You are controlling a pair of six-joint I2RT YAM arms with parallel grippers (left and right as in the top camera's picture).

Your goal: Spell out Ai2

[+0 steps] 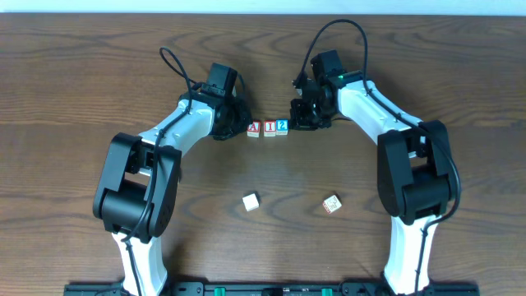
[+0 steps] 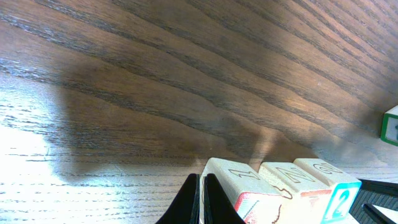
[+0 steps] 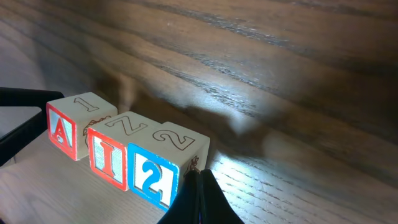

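Three wooden blocks stand in a row on the table: a red A block (image 1: 254, 128), a red I block (image 1: 268, 127) and a blue 2 block (image 1: 282, 126). In the right wrist view they read A (image 3: 63, 132), I (image 3: 109, 157), 2 (image 3: 151, 177). My left gripper (image 2: 202, 202) is shut and empty, its tips against the outer side of the A block (image 2: 233, 183). My right gripper (image 3: 199, 196) is shut and empty, its tips against the outer side of the 2 block.
Two loose blocks lie nearer the front of the table: a pale one (image 1: 251, 201) and one with red marks (image 1: 331, 204). A green-edged block (image 2: 390, 126) shows at the right edge of the left wrist view.
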